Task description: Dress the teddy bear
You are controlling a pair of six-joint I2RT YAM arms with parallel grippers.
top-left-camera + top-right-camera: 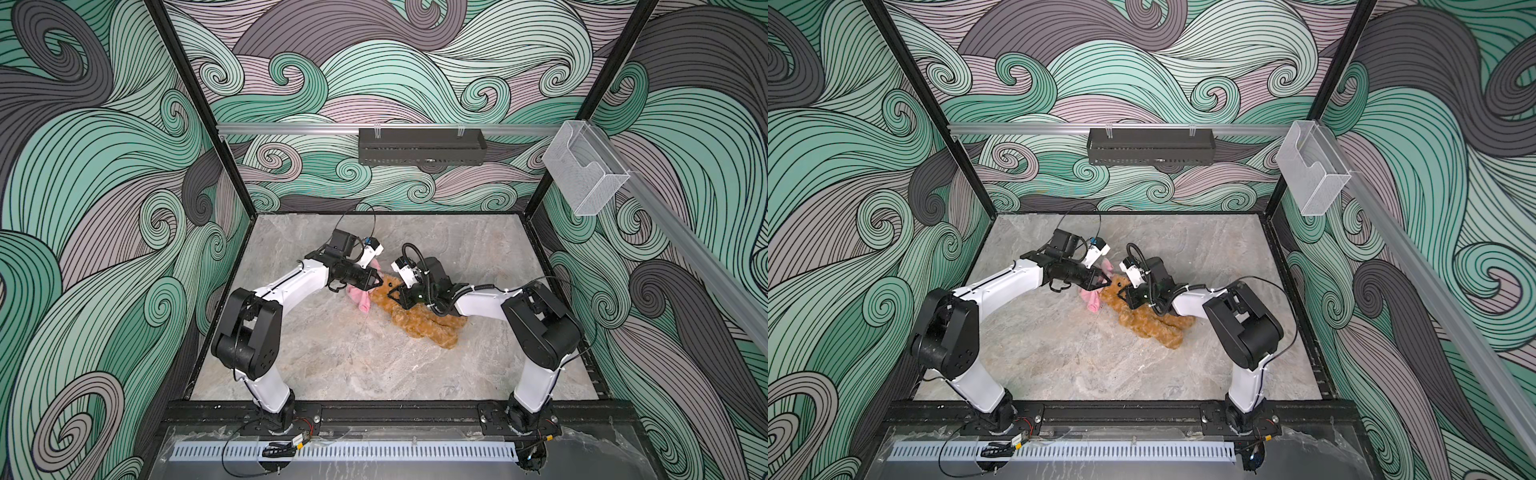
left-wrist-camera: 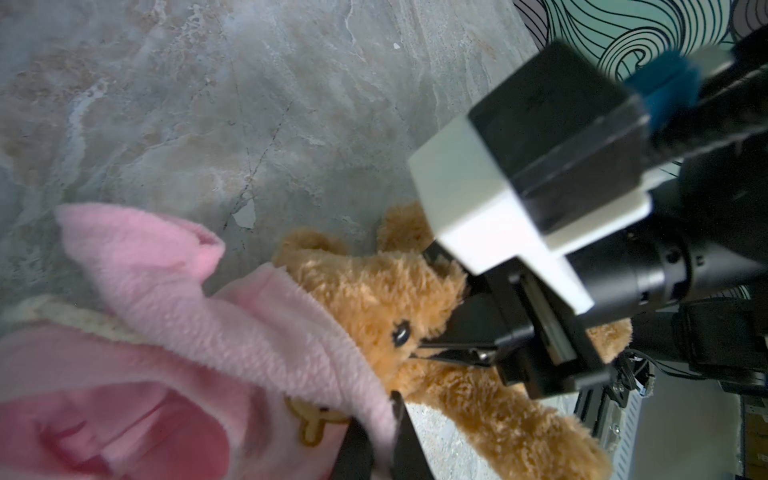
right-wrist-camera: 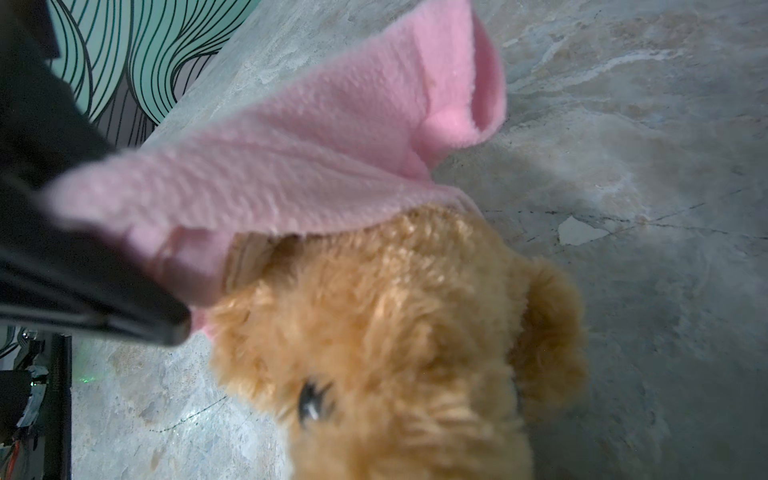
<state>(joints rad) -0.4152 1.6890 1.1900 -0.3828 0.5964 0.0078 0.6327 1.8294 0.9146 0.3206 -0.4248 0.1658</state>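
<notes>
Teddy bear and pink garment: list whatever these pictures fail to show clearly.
- Both top views: the right gripper and its wrist cover the upper body of the teddy bear.
- Left wrist view: the right gripper's tips sink into fur; whether they pinch it cannot be told.
- Left wrist view: the pink garment, held by the left gripper, is blurred and cut off by the frame edge.
- Right wrist view: the teddy bear's lower face is cut off, the rest blurred.

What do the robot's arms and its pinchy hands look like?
The left arm and right arm match: white tube-shaped links with chunky black joints. The left gripper and right gripper are black with pointed wedge fingers. Each wrist carries a small white-and-black camera box, and black cables loop along them.
</notes>
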